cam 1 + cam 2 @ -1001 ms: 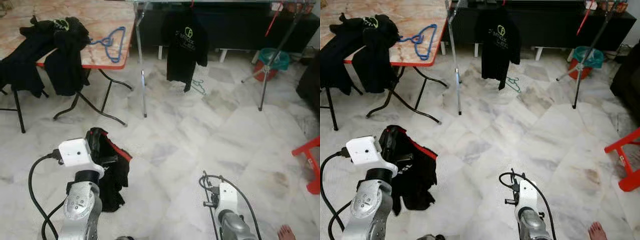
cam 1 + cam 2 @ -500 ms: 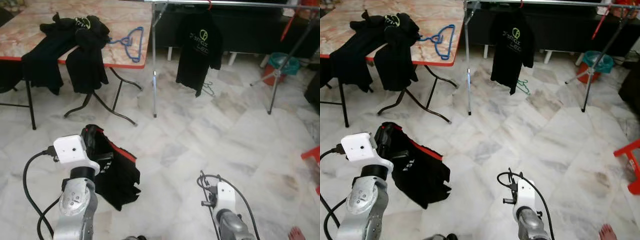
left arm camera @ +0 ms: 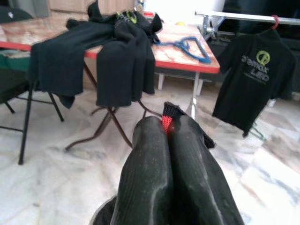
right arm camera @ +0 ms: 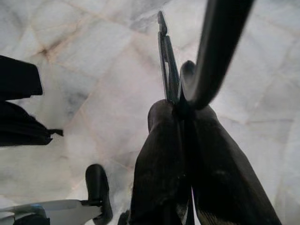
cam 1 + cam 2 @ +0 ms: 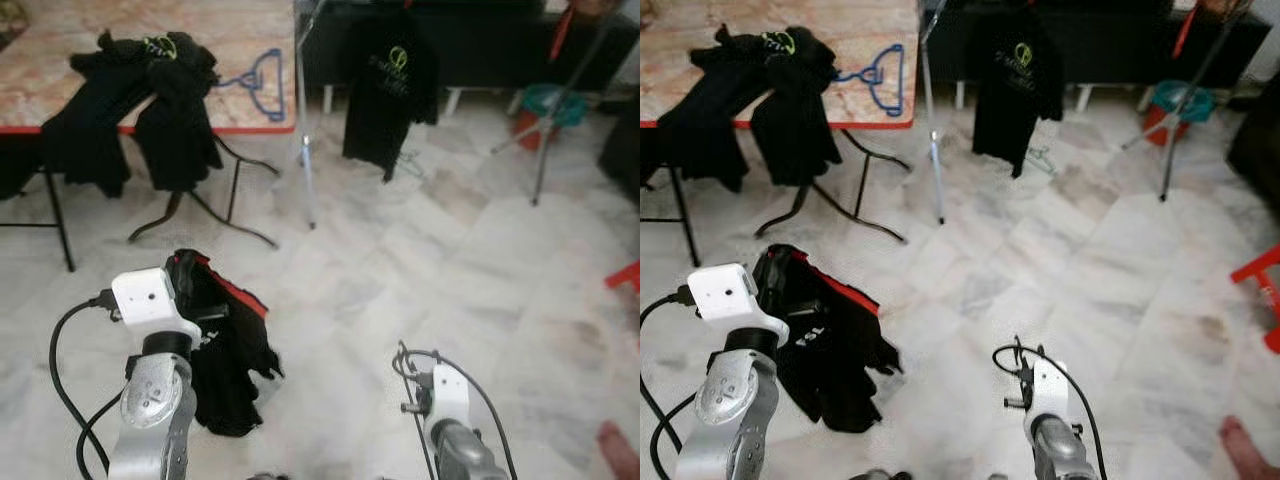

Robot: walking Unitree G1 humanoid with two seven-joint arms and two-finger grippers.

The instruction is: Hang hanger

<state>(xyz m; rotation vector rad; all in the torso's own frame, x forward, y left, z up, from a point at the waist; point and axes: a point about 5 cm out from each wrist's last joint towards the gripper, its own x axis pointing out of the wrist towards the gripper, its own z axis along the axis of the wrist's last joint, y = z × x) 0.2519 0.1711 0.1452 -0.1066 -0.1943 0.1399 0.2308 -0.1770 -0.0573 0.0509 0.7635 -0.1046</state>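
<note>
The left end effector [image 3: 168, 136], low in the left of the frame, is clamped on the red-trimmed collar of a black shirt [image 5: 225, 345] that hangs above the marble floor [image 5: 420, 260]. The right end effector [image 4: 180, 110] is pressed together on what looks like a dark hanger [image 4: 206, 61], though the wrist view is too close to be sure. A blue hanger [image 5: 257, 82] lies on the bench [image 5: 60, 85] at upper left, beside heaped black clothes [image 5: 150, 95]. Another black shirt [image 5: 388, 90] hangs on the rack [image 5: 303, 130] at top centre.
</note>
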